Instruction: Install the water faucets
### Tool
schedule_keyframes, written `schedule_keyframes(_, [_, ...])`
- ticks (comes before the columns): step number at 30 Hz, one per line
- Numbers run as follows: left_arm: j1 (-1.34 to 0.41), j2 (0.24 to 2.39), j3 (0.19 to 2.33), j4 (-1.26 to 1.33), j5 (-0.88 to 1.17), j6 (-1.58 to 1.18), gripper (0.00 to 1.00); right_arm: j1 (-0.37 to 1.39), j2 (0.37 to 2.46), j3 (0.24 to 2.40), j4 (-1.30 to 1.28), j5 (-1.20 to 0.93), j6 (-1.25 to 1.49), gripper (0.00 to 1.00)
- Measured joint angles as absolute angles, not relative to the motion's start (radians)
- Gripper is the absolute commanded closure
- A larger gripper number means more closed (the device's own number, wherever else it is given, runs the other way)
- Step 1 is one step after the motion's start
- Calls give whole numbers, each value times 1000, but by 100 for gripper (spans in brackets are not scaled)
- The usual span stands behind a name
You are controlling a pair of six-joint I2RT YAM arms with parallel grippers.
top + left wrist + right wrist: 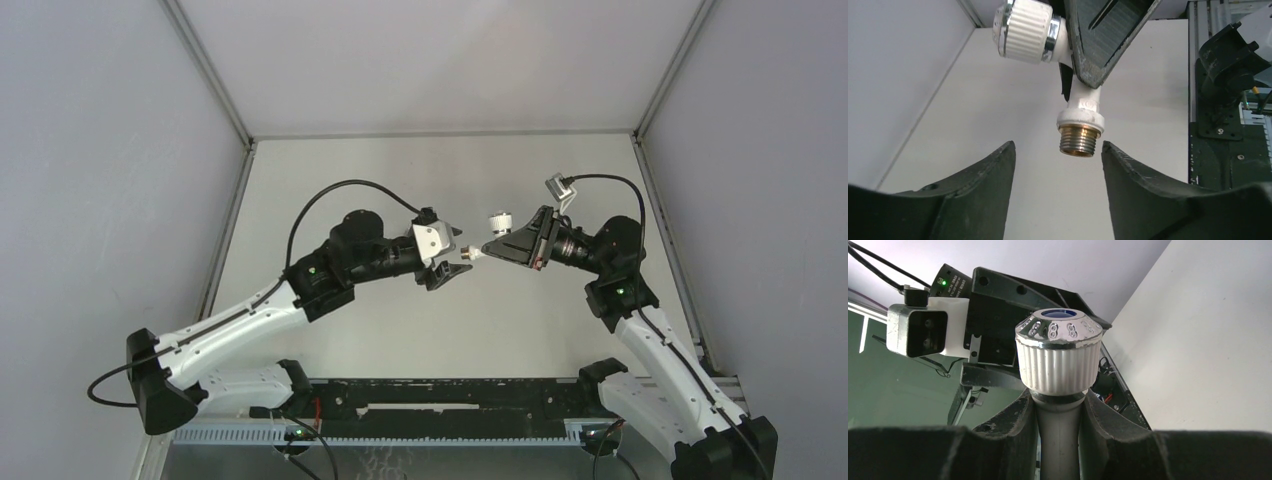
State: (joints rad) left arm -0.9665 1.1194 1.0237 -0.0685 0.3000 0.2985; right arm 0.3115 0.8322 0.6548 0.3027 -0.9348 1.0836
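One of the water faucets [497,226] hangs in the air over the middle of the table, held by my right gripper [497,247]. It is white plastic with a ribbed knob [1058,352] capped in chrome, and my right gripper [1058,407] is shut on its grey stem [1058,440]. In the left wrist view the faucet [1083,102] points its brass threaded end [1077,140] toward my left gripper [1058,150]. That gripper [458,257] is open, its fingertips [1005,152] on either side of the thread and just short of it, not touching.
A black rail [450,395] runs along the near edge between the arm bases. Grey walls with aluminium frame posts [215,75] enclose the table [400,180] on three sides. The left arm's wrist camera [923,332] faces the right wrist view closely.
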Motion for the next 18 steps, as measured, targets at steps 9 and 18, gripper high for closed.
schedule_keyframes(9, [-966,1132,1040,-31,348,297,32,315,832,655,292,-929,1078,100])
schedule_keyframes(18, [-966,1148,1067,-34,369,299,51,315,832,655,286,-926,1075,100])
